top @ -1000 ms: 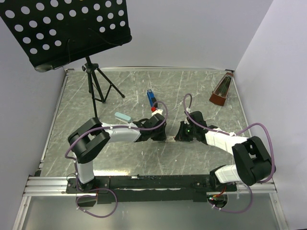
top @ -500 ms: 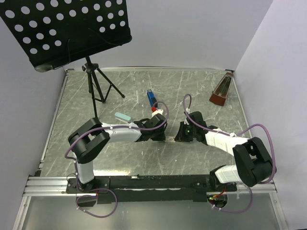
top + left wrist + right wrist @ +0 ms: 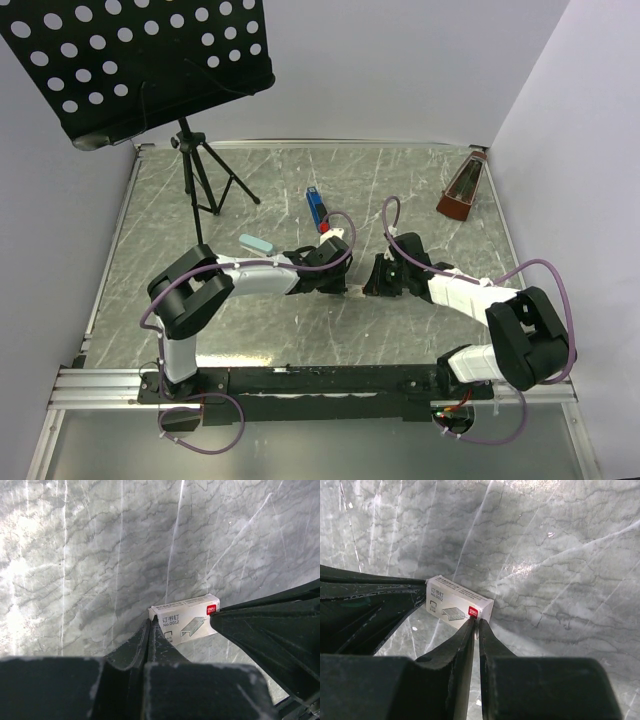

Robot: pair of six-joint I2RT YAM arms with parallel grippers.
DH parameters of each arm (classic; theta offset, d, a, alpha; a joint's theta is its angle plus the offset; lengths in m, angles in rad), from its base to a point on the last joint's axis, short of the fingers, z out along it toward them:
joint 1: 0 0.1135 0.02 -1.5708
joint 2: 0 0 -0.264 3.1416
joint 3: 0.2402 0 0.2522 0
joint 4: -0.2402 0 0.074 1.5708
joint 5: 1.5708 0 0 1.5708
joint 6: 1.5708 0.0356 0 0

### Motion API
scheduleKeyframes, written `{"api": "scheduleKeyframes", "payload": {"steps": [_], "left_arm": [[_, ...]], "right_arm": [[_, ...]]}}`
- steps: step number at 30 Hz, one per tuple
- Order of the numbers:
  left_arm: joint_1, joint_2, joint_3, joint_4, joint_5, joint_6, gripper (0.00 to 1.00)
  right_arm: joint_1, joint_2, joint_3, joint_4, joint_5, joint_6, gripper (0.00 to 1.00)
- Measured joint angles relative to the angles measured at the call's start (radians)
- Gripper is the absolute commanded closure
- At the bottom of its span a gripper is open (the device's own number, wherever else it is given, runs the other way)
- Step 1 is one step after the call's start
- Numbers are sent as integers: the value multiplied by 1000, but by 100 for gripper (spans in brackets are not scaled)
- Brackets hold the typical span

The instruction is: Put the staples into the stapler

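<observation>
Down at the near edge, both arm bases sit on the rail, and the two arms reach inward to meet around the middle of the marble table (image 3: 150, 300). Between them is the staple box (image 3: 185, 622), held tilted just off the stone, whitish card with its printed face and red tag up. The left gripper (image 3: 150, 627) is pinched right down, fingers pressed together with no gap, the tips touching the box's left end. From the other side the right gripper (image 3: 476, 625) is down to a thin slit, its tips against the box's red-tagged end. Whether it actually nips the cardboard, I cannot tell. So the box sits squeezed end to end between two narrow claws, and no staple strip shows outside it.

Just beyond the left arm's forearm, a small pale teal block (image 3: 256, 244) lies on the table. Further back, the stapler (image 3: 315, 205), slim and dark blue, lies behind the left gripper, apart from both claws, a red part at its near end. Off to the far right stands a reddish-brown metronome (image 3: 461, 190) near the wall. At the far left a black tripod (image 3: 200, 180) carries a perforated music stand (image 3: 130, 60).
</observation>
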Motion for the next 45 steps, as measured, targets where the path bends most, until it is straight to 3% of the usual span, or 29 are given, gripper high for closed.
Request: {"api": "scheduleKeyframes", "payload": {"steps": [8, 14, 45], "left_arm": [[0, 0, 0, -1, -1, 0, 99], [0, 0, 0, -2, -8, -3, 99], [17, -46, -58, -3, -88, -31, 99]], "right_arm": [[0, 0, -5, 13, -8, 28, 83], [0, 1, -18, 31, -12, 47, 100], [-64, -27, -22, -2, -14, 18, 100]]}}
